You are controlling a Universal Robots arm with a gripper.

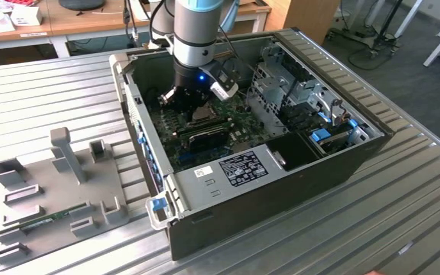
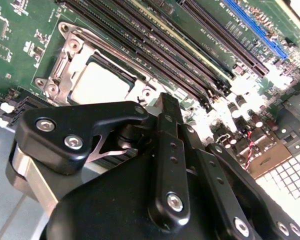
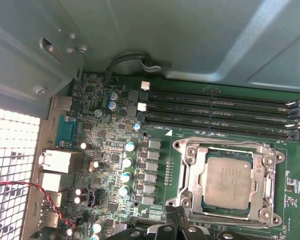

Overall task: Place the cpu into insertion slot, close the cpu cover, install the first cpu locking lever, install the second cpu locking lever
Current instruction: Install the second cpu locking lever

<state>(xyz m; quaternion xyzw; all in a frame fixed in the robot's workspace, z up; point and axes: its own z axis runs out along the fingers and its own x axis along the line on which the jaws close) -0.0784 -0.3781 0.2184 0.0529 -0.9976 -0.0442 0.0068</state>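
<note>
Exterior view: your arm (image 1: 193,34) reaches steeply down into the open computer case (image 1: 297,166) lying on the slatted metal bench (image 1: 44,86), wrist near vertical, so the pincer (image 1: 180,98) hangs just above the green motherboard (image 1: 239,129); a grey parts fixture (image 1: 55,189) sits well apart at the exterior view's left. Second wrist view: the pincer (image 2: 166,112) shows its black fingers (image 2: 167,150) drawn together with nothing between them, tip poised near the socket edge. The cpu (image 2: 97,82) lies flat inside the insertion slot (image 2: 65,65), beside the long memory slots (image 2: 155,40). First wrist view: the cpu (image 3: 226,181) is seated, and the cpu cover (image 3: 187,167) lies folded down around it, framing the silvery top.
</note>
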